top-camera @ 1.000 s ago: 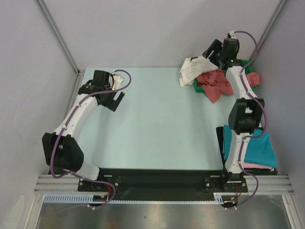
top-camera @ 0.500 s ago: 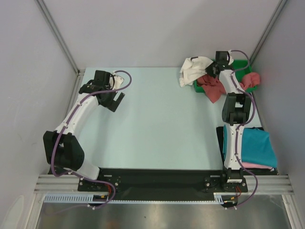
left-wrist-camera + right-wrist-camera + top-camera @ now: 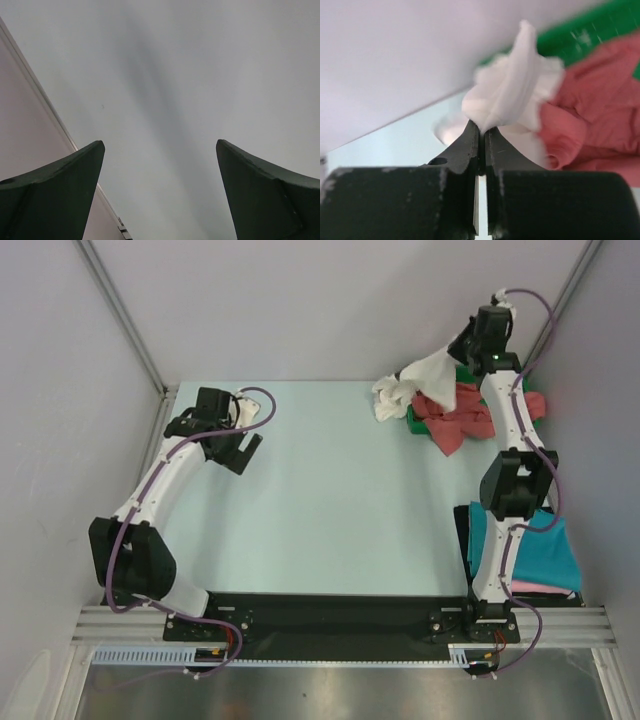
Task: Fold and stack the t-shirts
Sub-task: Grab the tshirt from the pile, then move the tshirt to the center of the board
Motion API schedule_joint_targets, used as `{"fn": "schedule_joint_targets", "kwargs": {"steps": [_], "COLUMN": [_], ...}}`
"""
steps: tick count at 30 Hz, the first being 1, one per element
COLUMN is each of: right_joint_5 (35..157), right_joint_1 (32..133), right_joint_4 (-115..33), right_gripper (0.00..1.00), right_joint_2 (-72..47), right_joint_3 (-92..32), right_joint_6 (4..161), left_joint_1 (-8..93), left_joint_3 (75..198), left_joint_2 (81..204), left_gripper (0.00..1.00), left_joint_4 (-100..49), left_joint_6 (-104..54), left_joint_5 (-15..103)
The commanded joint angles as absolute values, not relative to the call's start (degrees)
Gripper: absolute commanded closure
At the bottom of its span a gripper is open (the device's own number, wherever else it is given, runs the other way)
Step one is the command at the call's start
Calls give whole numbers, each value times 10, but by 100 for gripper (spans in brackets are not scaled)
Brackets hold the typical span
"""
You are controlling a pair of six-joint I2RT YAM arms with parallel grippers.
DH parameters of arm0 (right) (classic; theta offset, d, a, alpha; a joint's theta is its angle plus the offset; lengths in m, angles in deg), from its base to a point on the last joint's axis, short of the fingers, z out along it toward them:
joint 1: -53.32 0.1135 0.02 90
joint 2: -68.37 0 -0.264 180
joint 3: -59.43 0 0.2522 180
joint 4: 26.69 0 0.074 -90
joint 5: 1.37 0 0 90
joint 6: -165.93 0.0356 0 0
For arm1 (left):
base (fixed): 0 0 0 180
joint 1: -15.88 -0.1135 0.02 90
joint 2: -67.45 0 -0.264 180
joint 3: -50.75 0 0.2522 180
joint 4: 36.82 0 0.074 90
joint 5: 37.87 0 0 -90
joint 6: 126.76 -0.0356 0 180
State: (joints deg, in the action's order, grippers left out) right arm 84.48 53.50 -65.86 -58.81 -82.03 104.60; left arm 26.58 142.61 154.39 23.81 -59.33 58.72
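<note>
My right gripper [image 3: 466, 347] [image 3: 481, 128] is shut on a pinch of the white t-shirt [image 3: 424, 381] [image 3: 512, 95] and holds it raised at the back right, the cloth trailing down to the table. Crumpled dusty red t-shirts [image 3: 456, 416] [image 3: 592, 115] lie under it, spilling out of the green tray [image 3: 412, 419] [image 3: 585, 31]. A folded teal t-shirt [image 3: 541, 546] lies on a pink one [image 3: 546, 588] at the near right. My left gripper [image 3: 243, 451] [image 3: 160, 142] hangs open and holds nothing over the far left of the table.
The pale table [image 3: 330, 500] is enclosed by grey walls with metal corner posts [image 3: 125, 320]. The right arm's elbow [image 3: 515, 480] stands over the teal stack. The tray sits tight against the back right corner.
The right gripper came down onto the white t-shirt, shut on it, and has lifted it up and back toward the wall. The left arm has not moved.
</note>
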Motion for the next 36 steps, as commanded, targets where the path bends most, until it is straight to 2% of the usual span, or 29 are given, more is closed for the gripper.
{"fn": "schedule_joint_targets", "kwargs": {"steps": [1, 7, 14, 20, 22, 26, 30, 32, 36], "right_joint_5": [917, 1043, 1179, 1146, 1093, 942, 858, 851, 871], "right_joint_1": [555, 659, 813, 843, 842, 842, 834, 821, 754], "right_joint_4": [-585, -539, -447, -360, -379, -434, -473, -484, -496], "right_gripper": [100, 100, 100, 100, 100, 100, 100, 100, 100], "right_joint_2": [-433, -317, -193, -93, -50, 16, 59, 70, 66], "right_joint_3": [-835, -804, -745, -598, -561, -406, -256, -197, -85], "right_joint_6": [981, 920, 942, 1044, 1045, 1060, 1089, 1103, 1143], "left_joint_1": [265, 264, 241, 213, 210, 211, 213, 223, 311], "left_joint_3": [1428, 1419, 1415, 1425, 1430, 1440, 1462, 1461, 1400], "left_joint_2": [1502, 1475, 1440, 1414, 1411, 1418, 1452, 1463, 1465], "left_gripper": [0, 1, 0, 0, 0, 0, 0, 0, 0], "left_joint_4": [234, 230, 215, 204, 204, 215, 261, 292, 317], "left_joint_6": [-592, -589, -579, -572, -574, -576, -577, -579, -638], "left_joint_5": [564, 565, 584, 584, 579, 556, 471, 406, 370]}}
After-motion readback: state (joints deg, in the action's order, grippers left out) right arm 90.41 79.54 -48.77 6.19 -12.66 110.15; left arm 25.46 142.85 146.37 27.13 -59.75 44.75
